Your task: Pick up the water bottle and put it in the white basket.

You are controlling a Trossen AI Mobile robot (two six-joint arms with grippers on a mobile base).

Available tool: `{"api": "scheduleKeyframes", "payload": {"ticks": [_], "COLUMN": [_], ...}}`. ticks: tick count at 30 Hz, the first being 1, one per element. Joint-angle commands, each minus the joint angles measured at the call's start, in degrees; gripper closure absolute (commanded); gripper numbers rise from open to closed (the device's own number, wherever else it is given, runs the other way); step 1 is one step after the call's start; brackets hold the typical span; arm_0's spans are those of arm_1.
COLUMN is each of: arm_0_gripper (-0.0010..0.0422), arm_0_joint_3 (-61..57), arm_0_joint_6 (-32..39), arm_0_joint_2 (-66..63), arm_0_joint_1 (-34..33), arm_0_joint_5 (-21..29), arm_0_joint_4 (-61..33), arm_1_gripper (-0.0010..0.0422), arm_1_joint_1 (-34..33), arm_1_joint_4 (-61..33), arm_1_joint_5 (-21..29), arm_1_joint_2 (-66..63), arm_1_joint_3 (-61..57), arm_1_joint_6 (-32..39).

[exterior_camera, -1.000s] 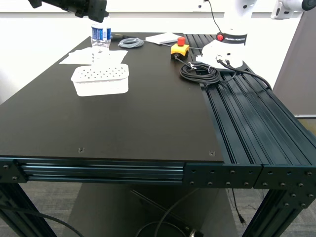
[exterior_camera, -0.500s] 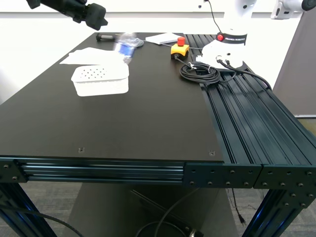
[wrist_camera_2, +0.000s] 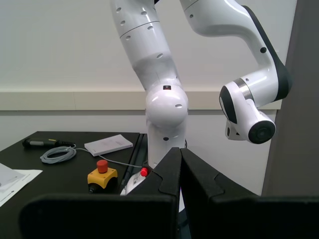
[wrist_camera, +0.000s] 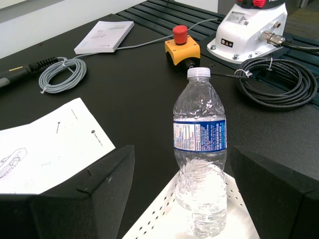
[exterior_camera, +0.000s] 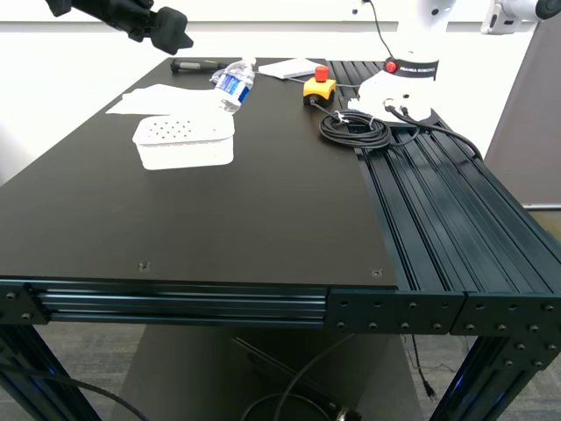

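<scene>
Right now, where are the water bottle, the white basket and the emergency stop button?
water bottle (exterior_camera: 232, 86), exterior view, on its blue label band.
white basket (exterior_camera: 182, 131), exterior view, on its perforated flat face.
emergency stop button (wrist_camera: 180, 34), first wrist view, on its red cap.

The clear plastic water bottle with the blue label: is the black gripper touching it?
Apart. The exterior view shows my first gripper hanging clear of the clear plastic water bottle; the first wrist view shows gaps on both sides.
</scene>
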Motion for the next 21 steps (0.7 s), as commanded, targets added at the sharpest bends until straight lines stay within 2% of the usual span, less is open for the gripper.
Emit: {"api": "scheduleKeyframes", "payload": {"ticks": [1, 16, 21], "arm_0_gripper": [0.0412, 0.0412, 0.0412], "arm_0_joint_3": [0.1, 0.1, 0.1], "arm_0_joint_6": [0.0, 0.0, 0.0], "arm_0_joint_2": [0.0, 0.0, 0.0], "arm_0_joint_1": [0.0, 0.0, 0.0], "arm_0_joint_5": [0.0, 0.0, 0.0], "arm_0_joint_4": [0.2, 0.2, 0.2], "arm_1_gripper": [0.0130, 0.0026, 0.0013], "arm_1_joint_1": [0.0, 0.0, 0.0], "arm_1_joint_4": [0.1, 0.1, 0.1], "arm_1_joint_5": [0.1, 0.1, 0.1], "arm_1_joint_2": [0.0, 0.0, 0.0], "arm_1_joint_3": [0.0, 0.0, 0.0], "arm_1_joint_6": [0.1, 0.1, 0.2]}}
